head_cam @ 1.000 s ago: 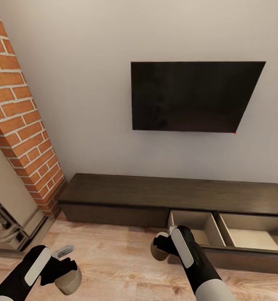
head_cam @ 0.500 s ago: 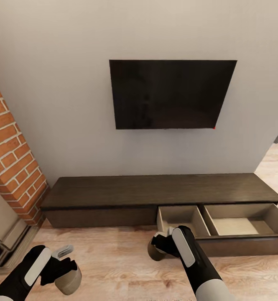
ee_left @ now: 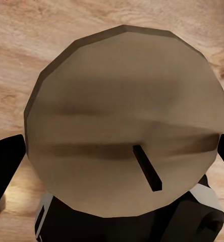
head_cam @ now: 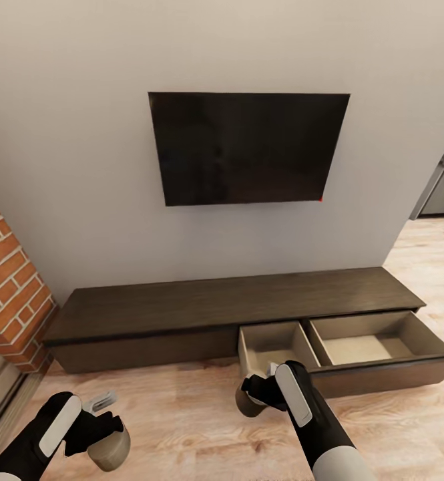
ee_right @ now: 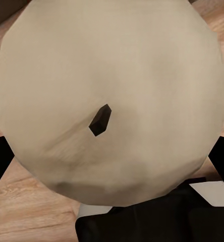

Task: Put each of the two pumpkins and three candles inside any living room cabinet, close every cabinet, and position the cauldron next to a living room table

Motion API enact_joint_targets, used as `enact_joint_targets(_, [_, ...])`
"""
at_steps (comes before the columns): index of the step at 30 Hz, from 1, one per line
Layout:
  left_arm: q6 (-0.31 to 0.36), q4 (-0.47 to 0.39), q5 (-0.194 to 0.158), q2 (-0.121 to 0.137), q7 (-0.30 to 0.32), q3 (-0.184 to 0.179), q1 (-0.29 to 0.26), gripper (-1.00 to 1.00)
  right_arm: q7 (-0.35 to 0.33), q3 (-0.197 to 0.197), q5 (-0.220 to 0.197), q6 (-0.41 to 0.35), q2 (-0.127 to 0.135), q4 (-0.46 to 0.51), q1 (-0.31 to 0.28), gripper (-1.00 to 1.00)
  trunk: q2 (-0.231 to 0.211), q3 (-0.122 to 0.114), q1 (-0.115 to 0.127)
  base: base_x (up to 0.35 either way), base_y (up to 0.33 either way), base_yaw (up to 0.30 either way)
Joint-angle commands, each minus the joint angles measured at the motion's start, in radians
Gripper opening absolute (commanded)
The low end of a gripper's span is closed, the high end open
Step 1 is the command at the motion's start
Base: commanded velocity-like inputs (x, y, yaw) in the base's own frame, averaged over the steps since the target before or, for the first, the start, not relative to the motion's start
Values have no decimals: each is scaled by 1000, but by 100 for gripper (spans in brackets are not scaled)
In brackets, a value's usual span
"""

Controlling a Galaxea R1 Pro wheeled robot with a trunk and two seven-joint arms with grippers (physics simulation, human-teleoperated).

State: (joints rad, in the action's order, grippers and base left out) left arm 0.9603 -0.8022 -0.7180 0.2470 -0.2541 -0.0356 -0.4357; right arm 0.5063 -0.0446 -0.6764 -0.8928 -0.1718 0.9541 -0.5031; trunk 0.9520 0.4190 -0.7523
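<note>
The long dark-brown cabinet (head_cam: 181, 307) stands against the wall ahead. Its right drawer (head_cam: 382, 341) is pulled open, showing two pale beige compartments with nothing visible in them; the left drawer front is closed. My left gripper (head_cam: 103, 427) hangs low over the floor at the near left, shut on a grey-tan candle (head_cam: 111, 451). My right gripper (head_cam: 256, 391) is just in front of the open drawer's left compartment, shut on another candle (head_cam: 245, 405). Each wrist view looks at a candle's round top with a dark wick (ee_left: 127, 116) (ee_right: 112, 91). An orange bit, likely of a pumpkin, shows at the lower left edge of the left wrist view; the cauldron is out of view.
A black TV (head_cam: 245, 147) hangs on the wall above the cabinet. A brick fireplace column (head_cam: 8, 300) stands at the left. A grey appliance (head_cam: 442, 190) shows past the wall's end at the far right. Wooden floor (head_cam: 181, 421) lies between me and the cabinet.
The whole view has swung to the right: cabinet, TV and brick column slid left in the picture. Both arms keep the same pose, each still holding its candle.
</note>
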Motion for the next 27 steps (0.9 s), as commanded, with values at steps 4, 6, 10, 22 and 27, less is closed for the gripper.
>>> enact_joint_targets(4, [0, 0, 0, 0, -1, -1, 0, -100, 0, 0, 0, 0, -1, 0, 0, -100, 0, 0, 0, 0, 0, -214])
enact_joint_targets(6, [0, 0, 0, 0, -1, -1, 0, -100, 0, 0, 1, 0, -1, 0, 0, -100, 0, -1, 0, 0, 0, -246])
enact_joint_targets(10, [0, 0, 0, 0, -1, -1, 0, -100, 0, 16, 1, 0, 0, 0, 0, -100, 0, -4, 0, 0, 0, -258])
enact_joint_targets(22, [0, 0, 0, 6, -1, 0, 0, -100, 0, 20, -2, 0, 0, -3, 0, -100, 0, -14, 0, 0, 0, -260])
enact_joint_targets(27, [0, 0, 0, 9, -1, 0, 0, -100, -1, 21, -2, 1, 0, -4, 0, -100, 0, -18, 0, 0, 0, -260])
